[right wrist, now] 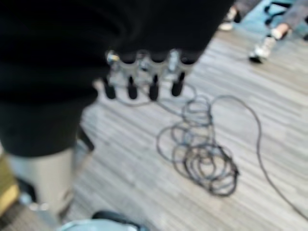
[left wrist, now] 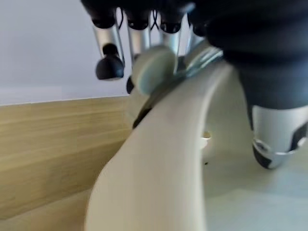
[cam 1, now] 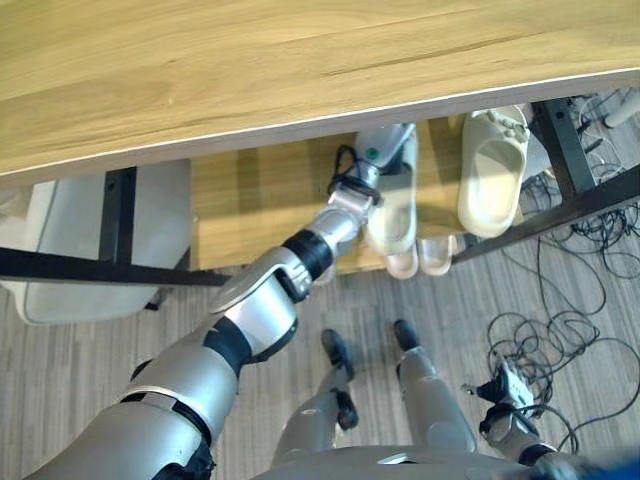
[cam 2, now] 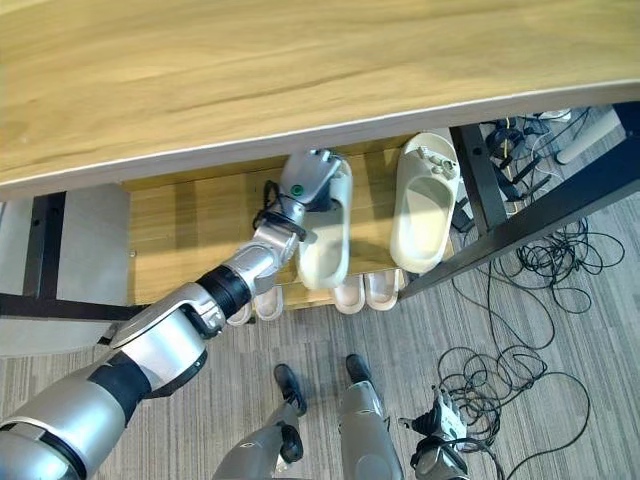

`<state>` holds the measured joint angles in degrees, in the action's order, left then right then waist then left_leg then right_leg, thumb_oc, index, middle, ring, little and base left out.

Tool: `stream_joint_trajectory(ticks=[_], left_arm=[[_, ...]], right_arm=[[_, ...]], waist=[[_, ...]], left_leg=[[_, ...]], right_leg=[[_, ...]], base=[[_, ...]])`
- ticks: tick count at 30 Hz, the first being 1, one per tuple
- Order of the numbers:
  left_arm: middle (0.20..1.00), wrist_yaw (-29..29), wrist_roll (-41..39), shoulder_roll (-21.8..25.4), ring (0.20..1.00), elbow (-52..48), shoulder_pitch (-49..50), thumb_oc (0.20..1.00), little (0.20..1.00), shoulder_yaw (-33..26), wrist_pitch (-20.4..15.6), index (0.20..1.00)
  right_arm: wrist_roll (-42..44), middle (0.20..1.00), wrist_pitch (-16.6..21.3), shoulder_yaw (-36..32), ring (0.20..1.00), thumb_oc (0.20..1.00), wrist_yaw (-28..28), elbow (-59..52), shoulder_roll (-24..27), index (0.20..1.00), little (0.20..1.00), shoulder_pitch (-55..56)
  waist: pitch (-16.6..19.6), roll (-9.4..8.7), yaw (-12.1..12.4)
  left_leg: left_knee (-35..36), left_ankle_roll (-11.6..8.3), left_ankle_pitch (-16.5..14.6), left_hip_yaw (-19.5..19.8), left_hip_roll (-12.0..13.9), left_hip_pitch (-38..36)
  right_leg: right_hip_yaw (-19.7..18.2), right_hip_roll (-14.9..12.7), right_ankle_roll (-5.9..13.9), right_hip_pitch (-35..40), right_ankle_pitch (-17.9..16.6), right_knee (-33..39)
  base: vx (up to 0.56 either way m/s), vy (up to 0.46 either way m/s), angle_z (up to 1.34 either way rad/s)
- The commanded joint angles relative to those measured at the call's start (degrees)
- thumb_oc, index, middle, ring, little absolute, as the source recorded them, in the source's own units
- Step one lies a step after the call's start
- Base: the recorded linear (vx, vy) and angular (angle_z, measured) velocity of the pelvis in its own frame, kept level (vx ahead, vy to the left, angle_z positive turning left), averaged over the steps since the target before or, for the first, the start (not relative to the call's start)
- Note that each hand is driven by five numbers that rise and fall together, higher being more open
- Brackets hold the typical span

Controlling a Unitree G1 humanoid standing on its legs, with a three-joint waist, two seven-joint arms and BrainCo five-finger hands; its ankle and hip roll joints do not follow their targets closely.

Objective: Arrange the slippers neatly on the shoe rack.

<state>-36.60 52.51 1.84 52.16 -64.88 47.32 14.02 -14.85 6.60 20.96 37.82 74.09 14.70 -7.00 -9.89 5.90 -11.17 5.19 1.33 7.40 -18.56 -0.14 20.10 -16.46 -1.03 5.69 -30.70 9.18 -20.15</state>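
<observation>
Two cream slippers on the wooden shoe rack [cam 2: 200, 240] shelf under its top board: one slipper [cam 2: 327, 240] clasped by the left hand [cam 2: 305, 185], fingers and thumb curled over its strap; second slipper [cam 2: 425, 205] just beside, untouched. Right hand [right wrist: 144, 72] hangs low over grey floor [right wrist: 269, 125], fingers loosely straight, empty. No legible writing.

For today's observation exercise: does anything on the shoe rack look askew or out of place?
Nothing is damaged. The left hand grips one cream slipper on the wooden shelf, lying slightly angled to its mate with a gap between them.
</observation>
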Motion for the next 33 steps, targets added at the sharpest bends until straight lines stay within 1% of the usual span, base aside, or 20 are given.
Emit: stream_joint_trajectory(ticks=[1,4,7,9,11,12,13,14,15,17,20,24,31,33], left_arm=[[0.2,-1.42,2.21,-4.22,0.2,5.7,-8.24,0.2,0.2,-2.99,-1.18,0.2],[0.2,-1.26,2.47,-4.79,0.2,7.42,-8.74,0.2,0.2,-2.28,-0.56,0.2],[0.2,-0.79,2.75,-3.85,0.2,9.25,-9.12,0.2,0.2,-1.95,0.52,0.2],[0.2,-0.77,2.89,-2.35,0.2,10.36,-8.85,0.2,0.2,-1.71,0.96,0.2],[0.2,-0.58,2.52,0.22,0.2,11.99,-8.15,0.2,0.2,-1.4,1.5,0.2],[0.533,-0.44,2.27,1.55,0.533,13.1,-7.78,0.533,0.533,-1.22,1.84,0.533],[0.589,-0.12,2.2,2.43,0.589,13.82,-7.64,0.589,0.589,-1.18,2.07,0.589],[0.432,0.44,1.96,3.19,0.432,15.05,-7.38,0.432,0.432,-1.07,2.47,0.432],[0.2,1.09,1.31,4.73,0.2,17.27,-7.16,0.2,0.2,-1.32,3.62,0.2],[0.2,1.37,-0.08,5.52,0.2,19.38,-7.3,0.2,0.2,-2.26,5.43,0.2],[0.2,1.46,-2.43,5.47,0.2,22.48,-7.96,0.2,0.2,-4.54,8.26,0.2],[0.2,1.61,-4.22,4.9,0.2,24.95,-8.51,0.2,0.2,-6.05,10.25,0.2],[0.2,1.25,-6.54,2.85,0.2,24.75,-8.26,0.2,0.2,-7.73,10.69,0.2],[0.2,0.4,-8.65,0.96,0.2,24.36,-7.9,0.2,0.2,-9.2,10.81,0.2]], right_arm=[[1.48,1.0,-0.56,0.82,1.0,1.0,0.39,0.6,4.83,1.0,1.0,-1.77],[1.75,1.0,-0.67,0.8,1.0,1.0,0.44,1.45,4.81,1.0,1.0,-2.9],[1.98,1.0,-0.49,0.49,1.0,1.0,0.47,2.25,4.84,1.0,1.0,-2.81],[2.09,1.0,-0.45,0.16,1.0,1.0,0.65,2.87,4.75,1.0,1.0,-2.37],[1.99,1.0,-0.51,-0.12,1.0,1.0,0.62,3.41,4.78,1.0,1.0,-2.01],[2.05,1.0,-0.57,-0.25,1.0,1.0,0.47,3.67,4.68,1.0,1.0,-1.69],[1.9,1.0,-0.53,-0.29,1.0,1.0,0.45,3.71,4.72,1.0,1.0,-1.43],[1.72,1.0,-0.48,-0.24,1.0,1.0,0.33,3.78,4.63,1.0,1.0,-1.25],[1.06,1.0,-0.4,-0.1,1.0,1.0,0.51,3.86,4.33,1.0,1.0,-0.76],[1.04,1.0,-0.19,-0.11,1.0,1.0,0.37,3.81,4.18,1.0,1.0,-0.77],[0.83,1.0,0.2,0.13,1.0,1.0,0.01,3.19,3.55,1.0,1.0,-0.2],[0.59,1.0,0.4,0.26,1.0,1.0,-0.47,2.99,3.23,1.0,1.0,0.06],[0.85,1.0,0.54,-0.17,1.0,1.0,-0.7,2.97,2.63,1.0,1.0,0.06],[1.03,1.0,0.35,-0.21,1.0,1.0,-0.77,3.05,2.54,1.0,1.0,-0.25]], waist=[[-2.19,3.27,-1.02],[-2.03,3.87,-1.58],[-1.76,3.81,-1.63],[-1.35,3.87,-1.47],[-0.82,3.97,-1.25],[-0.48,4.02,-1.19],[-0.3,4.08,-1.1],[-0.07,4.12,-1.04],[0.56,4.14,-0.72],[0.87,4.05,-0.53],[1.14,3.42,-0.61],[1.53,2.72,-0.66],[2.18,2.36,-0.58],[2.5,2.31,-0.49]], left_leg=[[-0.19,-3.4,-9.21,2.68,0.44,-6.35],[-0.19,-3.31,-9.74,2.31,0.15,-6.47],[-0.19,-3.28,-9.74,1.9,0.29,-6.04],[-0.19,-3.28,-9.77,1.66,0.45,-5.73],[-0.19,-3.36,-9.72,1.56,0.68,-5.49],[-0.19,-3.44,-9.64,1.54,0.77,-5.33],[-0.19,-3.49,-9.61,1.54,0.81,-5.27],[-0.19,-3.57,-9.52,1.59,0.93,-5.1],[-0.19,-3.74,-9.4,1.87,1.15,-4.76],[-0.19,-3.9,-9.15,2.23,1.31,-4.35],[-0.19,-4.1,-8.95,2.84,1.55,-3.74],[-0.19,-4.18,-8.87,3.07,1.64,-3.39],[-0.19,-4.21,-8.99,3.29,1.68,-3.56],[-0.19,-4.19,-8.96,3.52,1.64,-3.71]], right_leg=[[0.47,-2.4,2.47,5.28,-7.8,12.98],[0.07,-2.56,2.81,5.07,-7.71,13.08],[-0.35,-2.5,3.03,4.54,-8.36,13.66],[-0.49,-2.47,3.18,4.19,-8.63,13.98],[-0.36,-2.53,3.19,3.91,-8.81,14.35],[-0.27,-2.52,3.2,3.83,-8.87,14.55],[-0.19,-2.53,3.21,3.73,-8.96,14.61],[-0.1,-2.48,3.18,3.59,-9.08,14.72],[0.32,-2.49,3.02,3.51,-9.15,15.05],[0.76,-2.49,2.92,3.46,-9.38,15.29],[1.35,-2.34,2.69,3.24,-9.55,15.54],[1.65,-2.16,2.59,3.21,-9.64,15.59],[1.97,-2.12,2.43,3.38,-9.53,15.49],[2.16,-2.13,2.27,3.66,-9.51,15.47]], base=[[0.05,0.011,-0.01],[0.02,0.011,-0.03],[0.02,-0.008,-0.1],[0.01,-0.009,-0.16],[0.03,-0.014,-0.12],[0.03,-0.013,-0.07],[0.03,-0.005,-0.06],[0.04,-0.013,-0.04],[0.04,-0.014,-0.04],[0.0,0.0,0.0],[0.0,-0.007,0.01],[0.01,-0.011,0.05],[0.01,-0.002,0.04],[0.01,-0.004,0.02]])
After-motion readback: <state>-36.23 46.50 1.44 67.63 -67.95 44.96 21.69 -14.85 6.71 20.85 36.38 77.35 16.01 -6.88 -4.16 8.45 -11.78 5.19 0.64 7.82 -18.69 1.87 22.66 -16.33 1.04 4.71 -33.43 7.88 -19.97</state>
